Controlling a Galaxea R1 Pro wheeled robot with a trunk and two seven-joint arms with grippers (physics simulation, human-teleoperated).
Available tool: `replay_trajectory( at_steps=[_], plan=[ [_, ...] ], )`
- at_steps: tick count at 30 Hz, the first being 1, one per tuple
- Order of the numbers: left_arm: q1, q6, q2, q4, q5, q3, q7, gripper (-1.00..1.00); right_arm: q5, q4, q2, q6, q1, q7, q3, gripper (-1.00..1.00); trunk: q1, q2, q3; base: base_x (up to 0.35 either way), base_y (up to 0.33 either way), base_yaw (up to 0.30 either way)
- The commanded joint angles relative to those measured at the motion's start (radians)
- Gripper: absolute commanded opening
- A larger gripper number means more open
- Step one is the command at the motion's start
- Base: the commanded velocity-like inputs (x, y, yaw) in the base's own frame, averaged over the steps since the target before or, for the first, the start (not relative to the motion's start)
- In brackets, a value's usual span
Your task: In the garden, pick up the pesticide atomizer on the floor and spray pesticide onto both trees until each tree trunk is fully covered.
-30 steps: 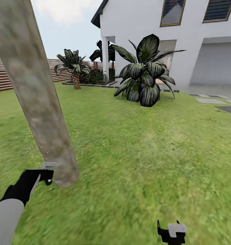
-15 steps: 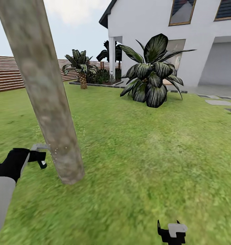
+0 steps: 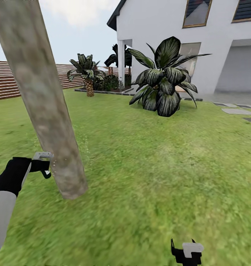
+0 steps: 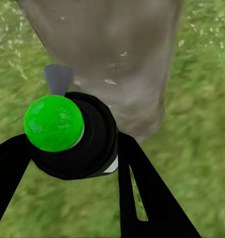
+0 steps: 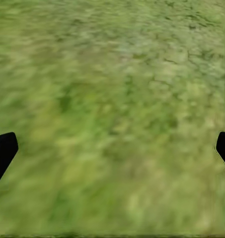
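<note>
Your left gripper [image 4: 75, 148] is clamped around the pesticide atomizer [image 4: 72, 134], black fingers [image 4: 142, 193] on either side of the bottle body and its green top facing the wrist camera, so the nozzle end points away from you at the tree trunk [image 4: 117, 59]. That hold makes sense: the bottle is off the floor [image 3: 158, 166] and aimed straight at the bark from close range, low on the trunk near its base. In the head view the left gripper [image 3: 44, 166] sits just beside the trunk [image 3: 47, 111], on its left side, not touching as far as I can tell. Faint white specks of pesticide [image 3: 55, 162] show around the lower trunk and over the nearby grass, plus a few pale flecks on the bark in the wrist view, so spraying looks under way on this tree, though coverage higher up looks thin. Your right gripper [image 3: 186, 253] hangs low over bare lawn, well apart from the trunk; its fingertips [image 5: 3, 151] stand wide apart at the frame edges with nothing between them, parked out of the way since the spraying needs one arm. A palm-like plant [image 3: 162, 77] and the white house [image 3: 177, 37] sit beyond. Judgement: you will likely need to raise the aim and work around this trunk before the other one.
</note>
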Motion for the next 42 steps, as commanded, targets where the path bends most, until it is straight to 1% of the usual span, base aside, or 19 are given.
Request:
replay_trajectory(
  at_steps=[1, 4, 9, 16, 20, 24, 26, 28, 29, 30, 31, 32, 34, 35, 36, 38, 39, 40, 42],
  plan=[
    [0.000, 0.000, 0.000, -0.003, -0.002, 0.000, -0.014, -1.00, 0.000, 0.000, 0.000, 0.000, 0.000, 0.000, 0.000, 1.00, 0.000, 0.000, 0.000, -0.183, -0.249, 0.000],
    [-0.001, 0.000, -0.001, -0.005, -0.002, 0.000, -0.029, -1.00, 0.000, 0.000, 0.000, 0.000, 0.000, 0.000, 0.000, 1.00, 0.000, 0.000, 0.000, -0.195, -0.243, 0.000],
    [-0.001, 0.002, 0.000, -0.007, -0.003, 0.004, -0.031, -1.00, 0.000, 0.000, 0.001, 0.000, 0.000, 0.000, 0.001, 1.00, 0.000, 0.000, 0.000, -0.140, -0.248, 0.010],
    [-0.001, 0.002, -0.001, -0.007, -0.006, 0.001, -0.029, -1.00, 0.000, 0.000, 0.000, 0.000, 0.000, 0.000, 0.000, 1.00, 0.000, 0.000, 0.000, 0.046, -0.268, 0.175],
    [-0.001, 0.002, -0.001, -0.007, -0.006, 0.007, -0.028, -1.00, 0.000, -0.001, -0.010, 0.000, 0.000, -0.001, -0.001, 1.00, 0.000, 0.000, 0.000, 0.039, -0.065, 0.008],
    [-0.001, 0.001, -0.006, -0.007, -0.005, 0.001, -0.026, -1.00, -0.001, -0.001, -0.011, 0.000, 0.000, -0.001, -0.001, 1.00, 0.000, 0.000, 0.000, 0.002, -0.004, 0.000],
    [-0.001, 0.001, 0.000, -0.007, -0.007, 0.008, -0.022, -1.00, -0.001, -0.001, -0.011, 0.000, 0.000, -0.001, -0.001, 1.00, 0.000, 0.000, 0.000, 0.000, 0.000, 0.000],
    [-0.001, 0.000, 0.012, -0.006, -0.008, 0.011, -0.019, -1.00, -0.001, -0.001, -0.011, 0.000, 0.000, -0.001, -0.001, 1.00, 0.000, 0.000, 0.000, 0.000, 0.000, 0.000],
    [0.000, 0.000, 0.031, -0.006, -0.008, 0.012, -0.018, -1.00, -0.001, -0.001, -0.011, 0.000, 0.000, -0.001, -0.001, 1.00, 0.000, 0.000, 0.000, 0.000, 0.000, 0.000],
    [0.001, -0.001, 0.056, -0.002, -0.008, 0.011, -0.017, -1.00, -0.001, -0.001, -0.011, 0.000, 0.000, -0.001, -0.001, 1.00, 0.000, 0.000, 0.000, 0.000, 0.000, 0.000],
    [0.005, -0.002, 0.063, 0.003, -0.007, 0.008, -0.017, -1.00, -0.001, -0.001, -0.011, 0.000, 0.000, -0.001, -0.001, 1.00, 0.000, 0.000, 0.000, 0.000, 0.000, 0.000],
    [0.014, -0.003, 0.062, 0.006, -0.006, 0.007, -0.017, -1.00, -0.001, -0.001, -0.011, 0.000, 0.000, 0.000, -0.001, 1.00, 0.000, 0.000, 0.000, 0.000, 0.000, 0.000],
    [0.039, -0.004, 0.034, 0.008, -0.005, 0.005, -0.016, -1.00, 0.000, 0.000, -0.011, 0.000, 0.000, 0.000, -0.001, 1.00, 0.000, 0.000, 0.000, 0.000, 0.000, 0.000],
    [0.051, -0.005, -0.011, 0.008, -0.007, 0.005, -0.015, -1.00, 0.000, 0.000, -0.011, 0.000, 0.000, -0.001, 0.000, 1.00, 0.000, 0.000, 0.000, 0.000, 0.000, 0.000],
    [0.055, -0.005, -0.027, 0.009, -0.007, 0.005, -0.015, -1.00, 0.000, 0.000, -0.011, 0.000, 0.000, -0.001, 0.000, 1.00, 0.000, 0.000, 0.000, 0.000, 0.000, 0.000],
    [0.060, -0.006, -0.036, 0.014, -0.006, 0.009, -0.005, -1.00, 0.000, 0.000, -0.011, 0.000, 0.000, 0.000, 0.000, 1.00, 0.000, 0.000, 0.000, 0.000, 0.000, 0.000],
    [0.063, -0.007, -0.034, 0.017, -0.006, 0.012, 0.019, -1.00, 0.000, 0.000, -0.011, 0.000, 0.000, 0.000, 0.000, 1.00, 0.000, 0.000, 0.000, 0.000, 0.000, 0.000],
    [0.087, -0.013, -0.030, 0.021, -0.006, 0.022, 0.076, -1.00, 0.000, 0.000, -0.011, 0.000, 0.000, 0.000, 0.000, 1.00, 0.000, 0.000, 0.000, 0.000, 0.000, 0.000],
    [0.113, -0.016, -0.026, 0.023, -0.006, 0.028, 0.114, -1.00, 0.000, 0.000, -0.011, 0.001, 0.000, 0.000, 0.001, 1.00, 0.000, 0.000, 0.000, 0.000, 0.000, 0.000]
  ],
)
